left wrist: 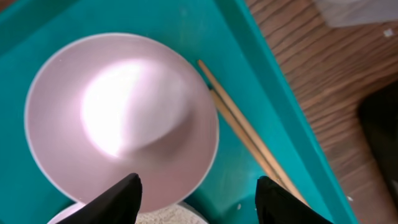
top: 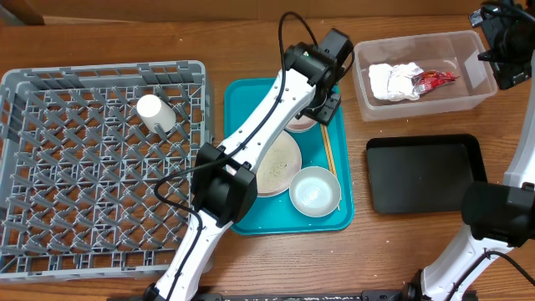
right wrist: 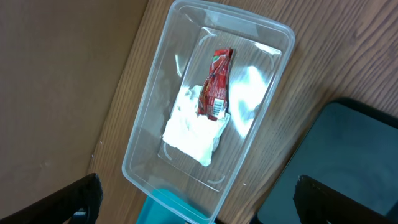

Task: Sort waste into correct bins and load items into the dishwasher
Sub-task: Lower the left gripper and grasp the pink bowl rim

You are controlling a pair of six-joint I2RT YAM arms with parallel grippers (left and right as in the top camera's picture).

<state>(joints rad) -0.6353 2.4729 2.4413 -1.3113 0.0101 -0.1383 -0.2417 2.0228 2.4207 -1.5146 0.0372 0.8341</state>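
The left arm [top: 251, 134] reaches across the teal tray [top: 251, 92]. Its jaws are about half open and hold nothing. They hang above the pinkish saucer [left wrist: 118, 118], with one finger [left wrist: 121, 199] over the saucer's rim and the other over bare tray just beside the chopsticks [left wrist: 249, 134]. The chopsticks lie together along the tray's right wall.

The large white plate [top: 284, 155] sits in the tray next to the saucer and carries dark crumbs [left wrist: 163, 218]. The pale bowl [top: 315, 191] stands at the plate's lower right, its rim meeting or overlapping the plate's edge.

The small white cup [top: 155, 114] lies in the grey dish rack [top: 50, 209], to the left of the tray.

The right arm [top: 501, 50] is above the clear tub [right wrist: 143, 143]. Its jaws are fully parted and empty. Inside the tub, the red wrapper [right wrist: 216, 84] rests partly on the crumpled napkin [right wrist: 193, 134].

The black tray [top: 426, 176] sits on the wooden surface [top: 251, 33], just beside the tub.
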